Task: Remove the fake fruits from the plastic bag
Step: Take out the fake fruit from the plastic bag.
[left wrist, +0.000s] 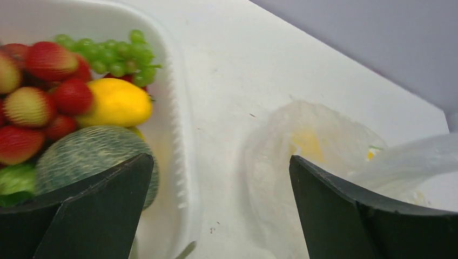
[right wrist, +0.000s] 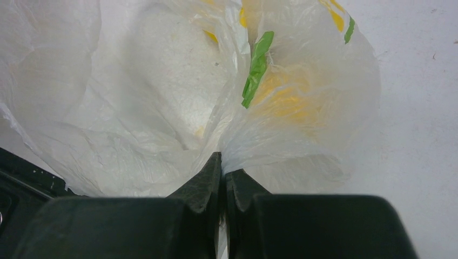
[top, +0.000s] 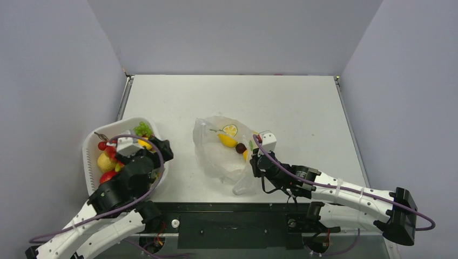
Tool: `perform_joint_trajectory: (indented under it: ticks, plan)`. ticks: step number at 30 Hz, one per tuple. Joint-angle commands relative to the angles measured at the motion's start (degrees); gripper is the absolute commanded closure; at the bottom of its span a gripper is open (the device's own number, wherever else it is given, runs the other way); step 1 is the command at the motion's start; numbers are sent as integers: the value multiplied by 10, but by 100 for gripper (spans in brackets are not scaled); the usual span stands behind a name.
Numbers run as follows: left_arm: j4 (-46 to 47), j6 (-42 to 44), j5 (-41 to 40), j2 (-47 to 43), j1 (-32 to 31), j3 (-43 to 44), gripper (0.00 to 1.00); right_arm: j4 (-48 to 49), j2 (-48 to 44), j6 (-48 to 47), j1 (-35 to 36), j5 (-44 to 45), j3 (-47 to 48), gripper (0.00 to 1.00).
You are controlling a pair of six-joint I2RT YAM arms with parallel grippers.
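The plastic bag lies crumpled at the table's middle. Fake fruits show through it: a lime slice, a yellow fruit and a dark red one. My right gripper is at the bag's near right side. In the right wrist view its jaws are shut on a pinch of the bag's film, with a green leaf and yellow fruit behind the film. My left gripper is open and empty above the basket's right rim, with the bag to its right.
A white oval basket at the left holds strawberries, green grapes, a lemon and a green melon. Its rim lies between my left fingers. Grey walls enclose the table on three sides.
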Motion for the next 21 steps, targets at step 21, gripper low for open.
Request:
perform_joint_trajectory:
  ticks: [21]
  plan:
    - [461,106,494,378,-66,22,16,28,-7,-15,-6,-33,11,100]
